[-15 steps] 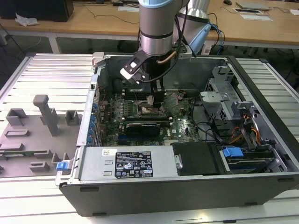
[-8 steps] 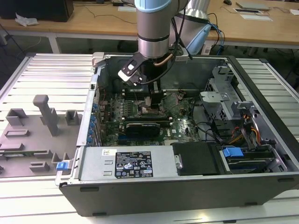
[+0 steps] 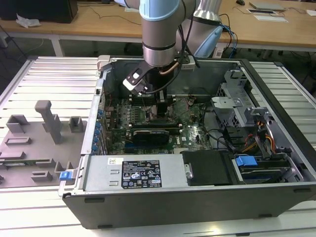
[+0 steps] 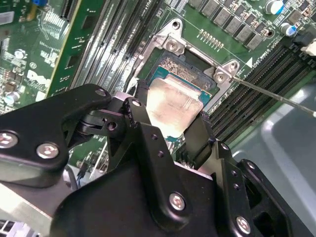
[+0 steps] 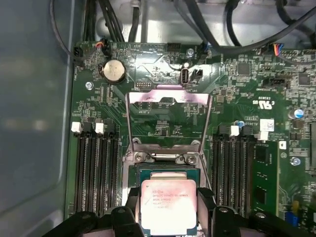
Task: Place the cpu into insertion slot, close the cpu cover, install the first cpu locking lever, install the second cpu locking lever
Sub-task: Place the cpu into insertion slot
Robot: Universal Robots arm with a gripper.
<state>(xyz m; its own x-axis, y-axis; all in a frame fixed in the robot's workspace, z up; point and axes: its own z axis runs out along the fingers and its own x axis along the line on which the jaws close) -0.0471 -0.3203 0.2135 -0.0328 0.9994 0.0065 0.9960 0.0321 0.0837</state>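
Cpu [image 4: 173, 106] edges clamped between fingers [image 4: 200, 136] over insertion slot [image 4: 187, 71]

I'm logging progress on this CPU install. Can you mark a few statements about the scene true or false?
1. The fingers stand at two opposite edges of the cpu. True.
2. The cpu cover is shut over the chip. False: it is swung open, away from the insertion slot.
3. The cpu is at the insertion slot. True.
4. The computer case has its side panel on. False: it lies open, and the arm reaches inside.
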